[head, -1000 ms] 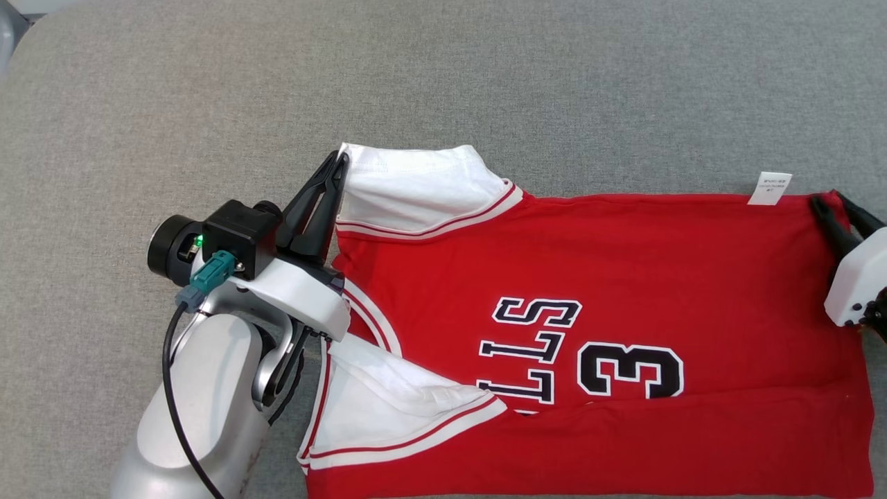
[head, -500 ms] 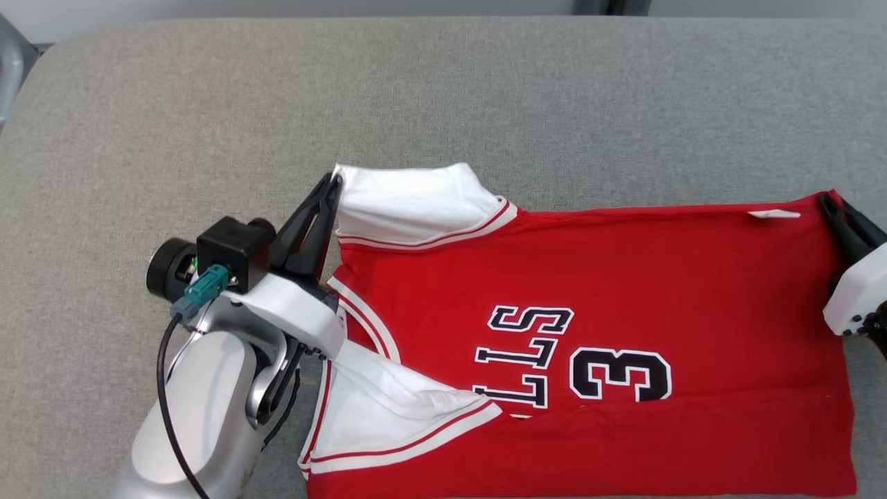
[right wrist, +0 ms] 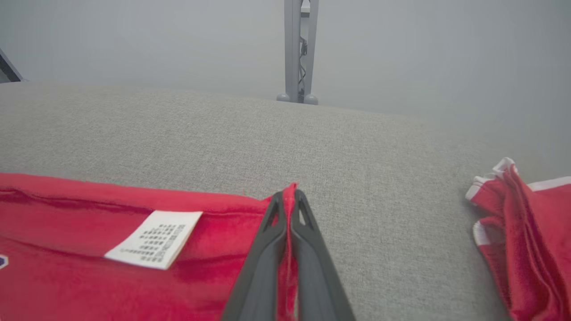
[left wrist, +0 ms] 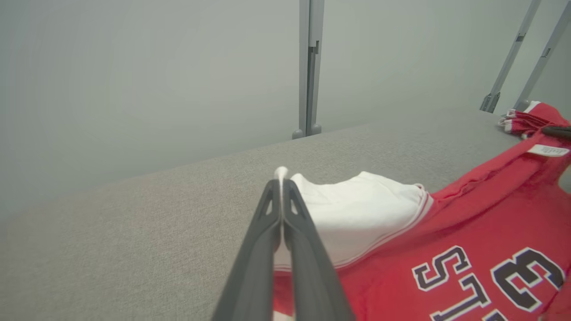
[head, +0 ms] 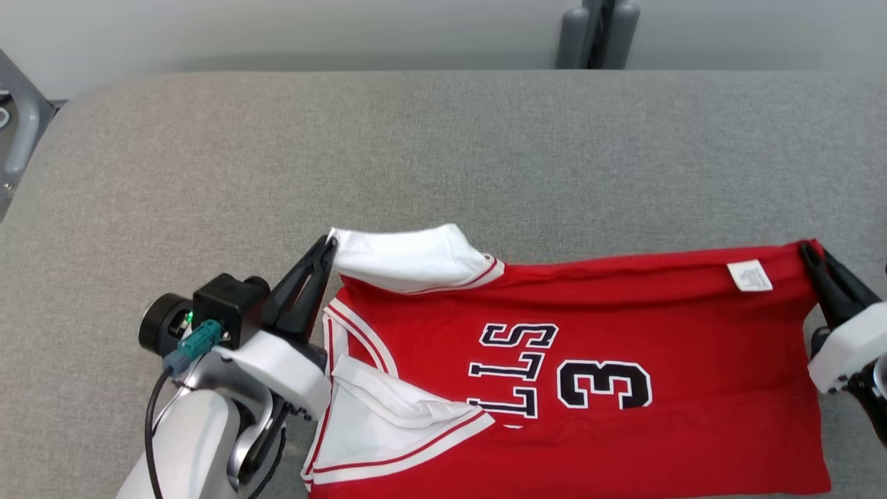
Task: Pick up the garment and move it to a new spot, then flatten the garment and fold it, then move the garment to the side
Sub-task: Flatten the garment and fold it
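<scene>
Garment point(head: 610, 326), seemingly soft, light and limp, is lying at lower centre on the table point(head: 443, 152). The left gripper point(head: 330, 242) is pinching its sleeve corner and the right gripper point(head: 808, 249) its hem corner, both clamped on cloth. Corner holds are probably limiting sag.

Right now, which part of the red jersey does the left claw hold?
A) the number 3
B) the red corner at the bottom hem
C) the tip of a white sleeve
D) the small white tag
C: in the left wrist view the left claw is shut on the tip of the white sleeve of the red jersey, far from the tag and the number.
</scene>
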Robot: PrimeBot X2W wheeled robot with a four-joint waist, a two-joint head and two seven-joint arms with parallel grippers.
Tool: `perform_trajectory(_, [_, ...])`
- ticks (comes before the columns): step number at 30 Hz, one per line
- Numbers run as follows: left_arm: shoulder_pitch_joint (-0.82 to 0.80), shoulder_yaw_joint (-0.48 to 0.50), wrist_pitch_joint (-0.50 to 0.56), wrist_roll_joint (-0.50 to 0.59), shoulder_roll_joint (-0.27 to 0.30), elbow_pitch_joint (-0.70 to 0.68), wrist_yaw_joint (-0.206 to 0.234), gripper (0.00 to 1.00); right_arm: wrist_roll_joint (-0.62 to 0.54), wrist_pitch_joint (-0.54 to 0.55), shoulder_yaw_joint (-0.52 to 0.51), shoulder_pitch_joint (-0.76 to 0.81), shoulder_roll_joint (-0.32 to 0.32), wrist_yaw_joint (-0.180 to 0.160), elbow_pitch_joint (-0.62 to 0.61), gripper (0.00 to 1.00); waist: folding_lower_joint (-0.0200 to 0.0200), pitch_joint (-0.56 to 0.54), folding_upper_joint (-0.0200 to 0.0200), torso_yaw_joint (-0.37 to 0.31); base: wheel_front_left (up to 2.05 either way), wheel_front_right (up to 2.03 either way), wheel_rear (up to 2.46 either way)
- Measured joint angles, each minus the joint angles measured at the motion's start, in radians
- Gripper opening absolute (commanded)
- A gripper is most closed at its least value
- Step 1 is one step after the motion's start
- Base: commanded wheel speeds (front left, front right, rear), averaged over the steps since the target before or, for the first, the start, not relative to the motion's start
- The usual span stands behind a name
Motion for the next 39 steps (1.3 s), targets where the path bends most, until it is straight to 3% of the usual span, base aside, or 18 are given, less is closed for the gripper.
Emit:
perform_trajectory(11, [0.149,-0.018,0.078,-0.026,0.076,-0.127,-0.006,0.0,-0.028,0.0,-0.067,0.151,0.002,0.0,-0.066,0.0,0.0,-0.067,0.0,-0.001,0.0,0.0,0.0])
perform_trajectory(23, [0.285,-0.033,0.159,-0.053,0.149,-0.221,-0.005,0.0,0.03,0.0,-0.013,0.248,-0.016,0.0,-0.116,0.0,0.0,-0.096,0.0,-0.006,0.0,0.0,0.0])
perform_trajectory(39, [0.355,-0.071,0.288,-0.095,0.225,-0.305,-0.018,0.0,0.156,0.047,0.114,0.279,-0.147,0.0,-0.209,0.0,0.0,-0.092,0.0,-0.01,0.0,0.0,0.0])
